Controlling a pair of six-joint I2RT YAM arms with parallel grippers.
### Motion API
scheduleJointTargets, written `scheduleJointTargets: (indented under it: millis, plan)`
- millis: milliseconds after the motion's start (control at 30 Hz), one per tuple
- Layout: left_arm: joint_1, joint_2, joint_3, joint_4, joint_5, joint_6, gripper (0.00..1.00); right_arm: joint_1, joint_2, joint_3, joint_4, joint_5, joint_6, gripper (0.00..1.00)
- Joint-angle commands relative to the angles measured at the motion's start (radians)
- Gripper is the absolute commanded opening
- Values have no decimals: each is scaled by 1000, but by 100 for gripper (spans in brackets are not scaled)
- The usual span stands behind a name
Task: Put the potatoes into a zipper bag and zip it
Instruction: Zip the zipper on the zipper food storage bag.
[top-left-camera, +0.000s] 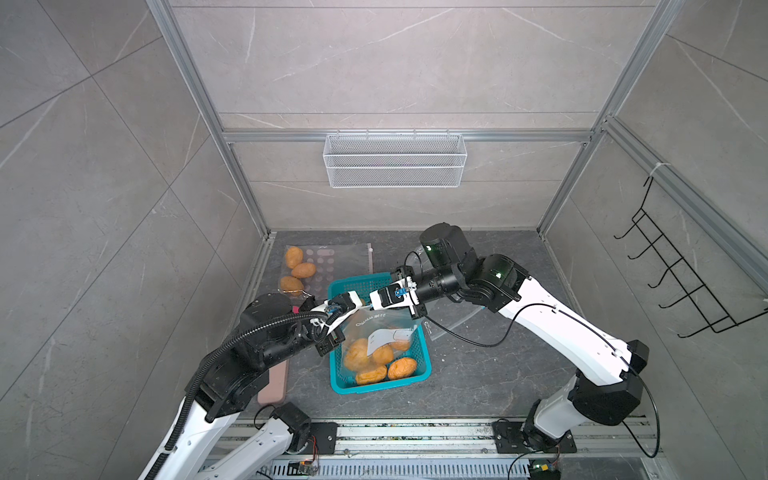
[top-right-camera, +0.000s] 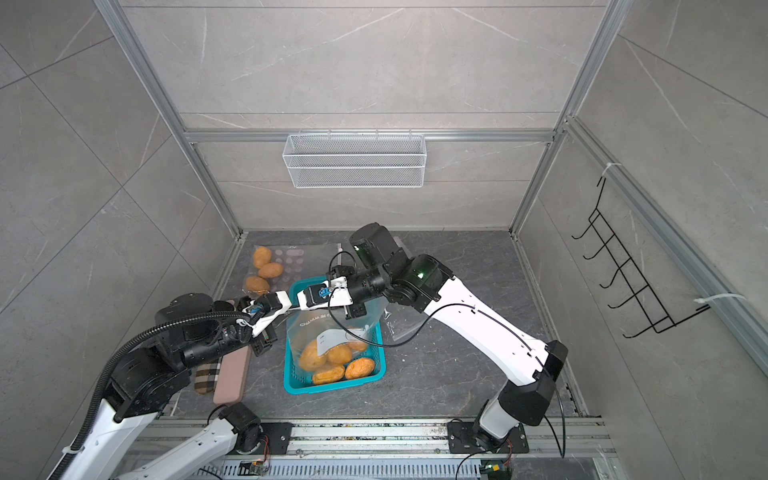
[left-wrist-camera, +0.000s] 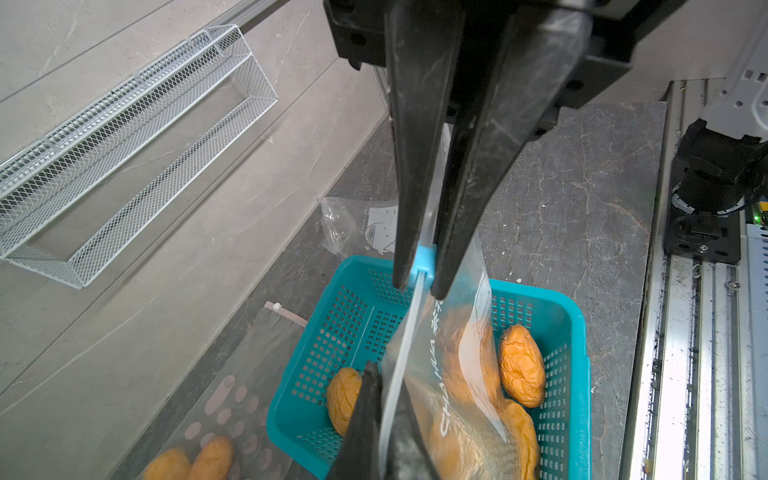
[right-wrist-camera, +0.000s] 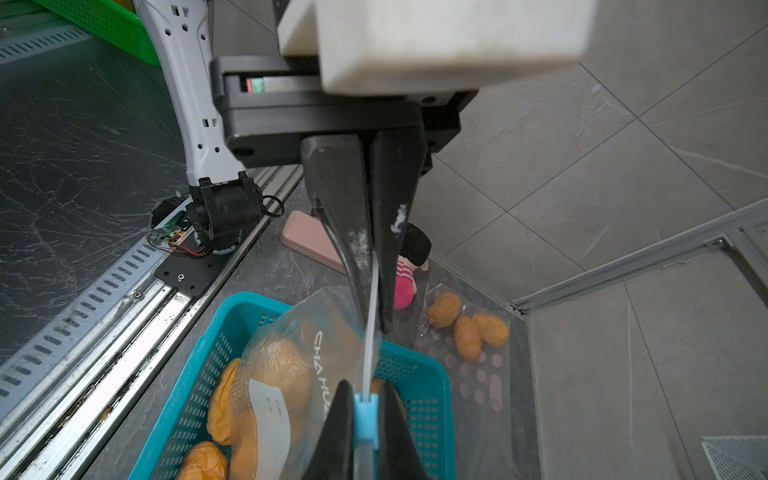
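Both top views: zipper bag (top-left-camera: 376, 332) is held by its top edge over teal basket (top-left-camera: 376, 388), near the table's (top-left-camera: 478, 374) middle. Potatoes (top-left-camera: 359, 353) are bunched in its sagging bottom; others lie loose in the basket.

Left wrist: slider (left-wrist-camera: 424, 259) is pinched by right gripper (left-wrist-camera: 420, 289); zip strip (left-wrist-camera: 409, 328) is clamped flat by left gripper (left-wrist-camera: 384, 388).

Right wrist: strip is stretched straight between both.

Film is judged thin, slippery, bottom-heavy; hold is best taken on stiffer strip and slider.
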Motion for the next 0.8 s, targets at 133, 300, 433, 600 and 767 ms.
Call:
scheduleJointTargets:
  millis: [133, 300, 433, 600, 767]
  plan:
    - [3, -43, 46, 56, -74, -52, 0, -72, -72, -87, -53, 15, 38, 9]
    - [3, -33, 63, 47, -82, -62, 0, -113, -120, -159, -28, 10, 55, 9]
    - [2, -37, 50, 53, -86, -61, 0, -147, -162, -206, -34, 9, 60, 9]
    - [2, -36, 44, 57, -96, -62, 0, -212, -217, -266, -40, -33, 54, 9]
    - [3, -33, 45, 50, -107, -63, 0, -250, -241, -280, -56, -23, 57, 9]
